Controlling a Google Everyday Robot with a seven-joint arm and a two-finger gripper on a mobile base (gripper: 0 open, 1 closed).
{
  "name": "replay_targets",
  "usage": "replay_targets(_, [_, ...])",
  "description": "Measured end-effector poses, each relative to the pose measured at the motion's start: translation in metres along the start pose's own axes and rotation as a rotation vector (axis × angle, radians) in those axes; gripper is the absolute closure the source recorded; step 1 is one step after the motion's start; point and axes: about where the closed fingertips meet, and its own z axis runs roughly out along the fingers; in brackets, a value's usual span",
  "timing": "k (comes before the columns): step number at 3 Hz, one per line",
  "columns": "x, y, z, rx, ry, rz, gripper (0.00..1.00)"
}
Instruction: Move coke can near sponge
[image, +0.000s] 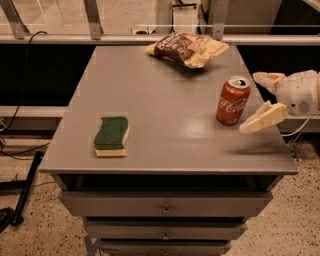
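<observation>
The coke can (232, 100) stands upright on the right side of the grey table top (170, 115), red with white script and a silver top. The sponge (111, 136) lies flat near the front left, green side up on a pale yellow base. My gripper (254, 102) comes in from the right edge, just right of the can. Its two pale fingers (264, 119) are spread apart, one behind and one in front, with nothing between them. It does not touch the can.
A brown and tan chip bag (187, 48) lies at the back of the table. Drawers (165, 210) are below the front edge. A railing and glass run behind the table. Black cables and a stand sit on the floor at left.
</observation>
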Motion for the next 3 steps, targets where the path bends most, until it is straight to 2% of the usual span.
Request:
replay_targets(1, [0.001, -0.001, 0.018, -0.013, -0.074, 0.053, 0.16])
replay_targets(2, [-0.006, 0.004, 0.031, -0.035, -0.126, 0.096, 0.39])
replay_targets(3, [-0.015, 0.007, 0.029, -0.048, -0.153, 0.125, 0.62])
